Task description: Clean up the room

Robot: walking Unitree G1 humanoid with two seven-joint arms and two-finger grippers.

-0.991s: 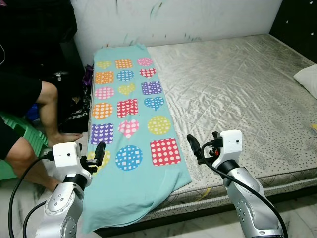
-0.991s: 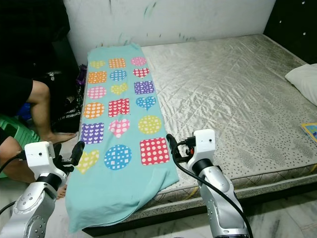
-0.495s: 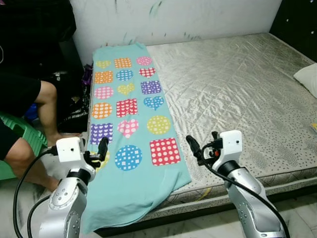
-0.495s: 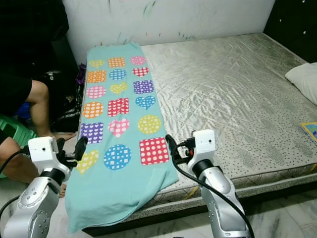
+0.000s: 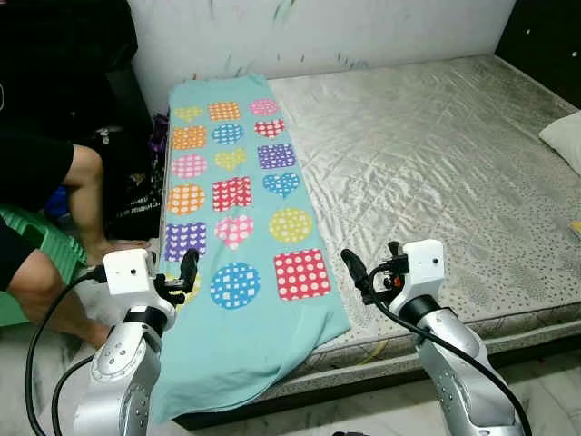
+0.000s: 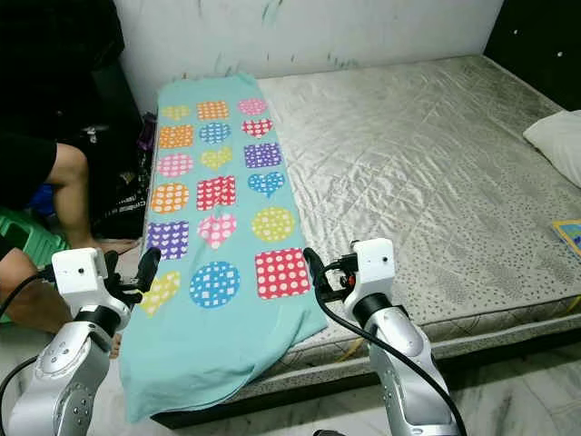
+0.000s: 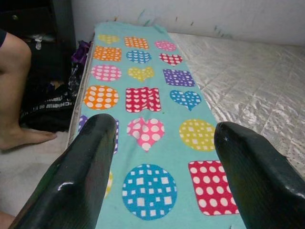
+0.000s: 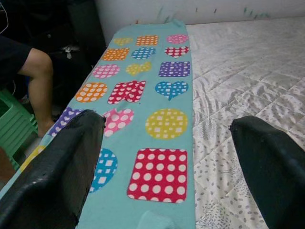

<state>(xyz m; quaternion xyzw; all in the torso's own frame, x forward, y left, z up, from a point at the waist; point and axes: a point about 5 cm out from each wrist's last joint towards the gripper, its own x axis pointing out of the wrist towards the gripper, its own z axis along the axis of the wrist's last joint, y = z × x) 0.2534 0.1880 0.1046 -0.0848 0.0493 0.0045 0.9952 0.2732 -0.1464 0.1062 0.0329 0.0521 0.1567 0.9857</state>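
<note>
At the far left a person (image 5: pixel 36 209) in dark clothes sits on a green plastic stool (image 5: pixel 36 241), one bare knee raised and a bare foot on the floor just beside the mattress's left edge. Between that leg and the mattress lies a black bag (image 7: pixel 45 112) with white lettering, with something purple (image 7: pixel 82 50) tucked against the mattress side behind it. The left tool (image 5: pixel 186 277) hangs above the towel near the mattress's near left corner, its two black fingers (image 7: pixel 81 176) spread wide, touching nothing. The turquoise towel (image 5: pixel 238 245), printed with polka-dot circles, squares and hearts, lies flat in a long strip along the left edge of the mattress (image 5: pixel 436 154), running from the white wall (image 5: pixel 318 32) at the far edge to the near edge, where its end droops over the side toward the floor. The right tool (image 5: pixel 356 272) hovers above the near edge of the mattress, just right of the towel's near right corner, fingers (image 8: pixel 52 171) likewise spread apart and holding nothing. The rest of the mattress is bare quilted silver-grey fabric. At its far right edge rests a white pillow (image 6: pixel 556 145), and nearer the front a small blue-and-yellow item (image 6: pixel 570 236), too cut off to identify. A dark headboard (image 5: pixel 540 36) stands in the far right corner.
</note>
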